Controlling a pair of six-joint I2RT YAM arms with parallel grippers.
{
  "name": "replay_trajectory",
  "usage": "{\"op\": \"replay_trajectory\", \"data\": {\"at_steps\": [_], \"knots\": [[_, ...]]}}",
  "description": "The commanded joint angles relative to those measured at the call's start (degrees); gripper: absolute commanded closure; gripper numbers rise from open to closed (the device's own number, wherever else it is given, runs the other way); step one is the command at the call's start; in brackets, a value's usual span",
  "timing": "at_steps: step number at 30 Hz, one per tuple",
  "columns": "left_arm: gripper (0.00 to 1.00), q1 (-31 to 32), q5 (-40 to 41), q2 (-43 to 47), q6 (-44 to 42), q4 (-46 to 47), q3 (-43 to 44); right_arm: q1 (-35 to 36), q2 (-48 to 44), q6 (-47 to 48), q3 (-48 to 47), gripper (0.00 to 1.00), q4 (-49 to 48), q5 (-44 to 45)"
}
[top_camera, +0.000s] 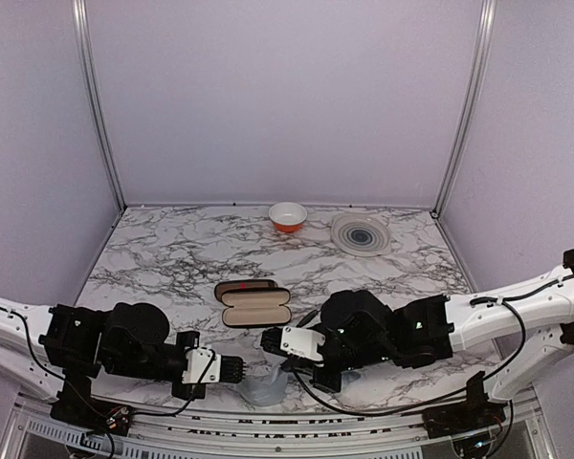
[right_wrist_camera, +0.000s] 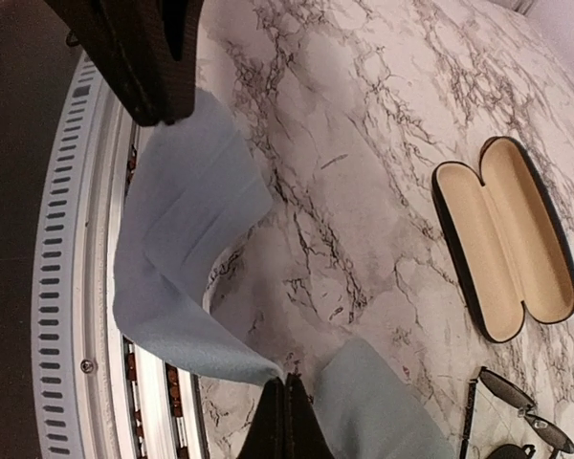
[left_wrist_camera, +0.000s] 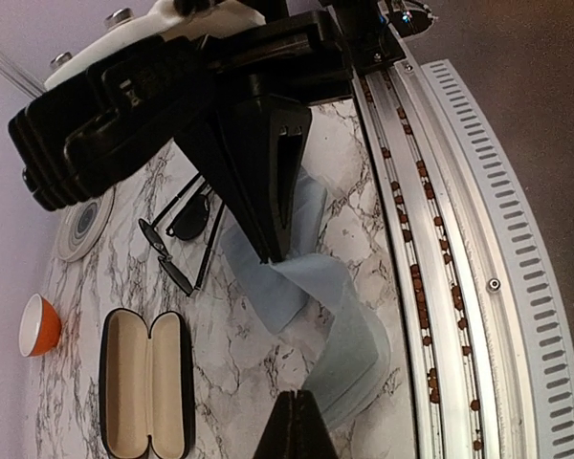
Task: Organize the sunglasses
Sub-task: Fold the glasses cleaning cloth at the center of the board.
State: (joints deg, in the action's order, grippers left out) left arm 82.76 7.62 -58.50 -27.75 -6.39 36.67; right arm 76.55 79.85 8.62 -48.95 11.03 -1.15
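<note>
Here, both pairs of jaws are pressed together on one pale blue cloth (right_wrist_camera: 191,249): the left gripper (left_wrist_camera: 293,411) pinches one end and the right gripper (right_wrist_camera: 285,406) the other, with the fabric sagging between them above the marble table (top_camera: 172,258). The sunglasses (left_wrist_camera: 187,234) lie on the tabletop beneath the right arm, near the open case (left_wrist_camera: 145,382).

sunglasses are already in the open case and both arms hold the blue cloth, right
No. The case is empty; the sunglasses lie on the table outside it, as the left wrist view shows. The blue cloth part is right.
</note>
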Motion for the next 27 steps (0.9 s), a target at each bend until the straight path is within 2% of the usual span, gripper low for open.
{"op": "replay_trajectory", "data": {"at_steps": [1,10,23,27], "knots": [[1.00,-0.1,-2.0,2.9,2.4,-2.2,1.4,-0.6,-2.6,0.0,-3.3,1.00,4.4,-2.5],[1.00,0.5,-5.5,5.1,7.1,-4.7,1.7,-0.3,-1.5,-2.2,-6.9,1.00,11.0,-6.6],[1.00,1.9,-10.9,4.3,20.4,-8.6,4.3,1.7,1.3,-5.3,-12.0,1.00,17.2,-13.0],[1.00,1.8,-11.5,5.2,21.1,-9.3,2.7,1.3,2.5,-4.9,-13.1,1.00,18.4,-13.5]]}}
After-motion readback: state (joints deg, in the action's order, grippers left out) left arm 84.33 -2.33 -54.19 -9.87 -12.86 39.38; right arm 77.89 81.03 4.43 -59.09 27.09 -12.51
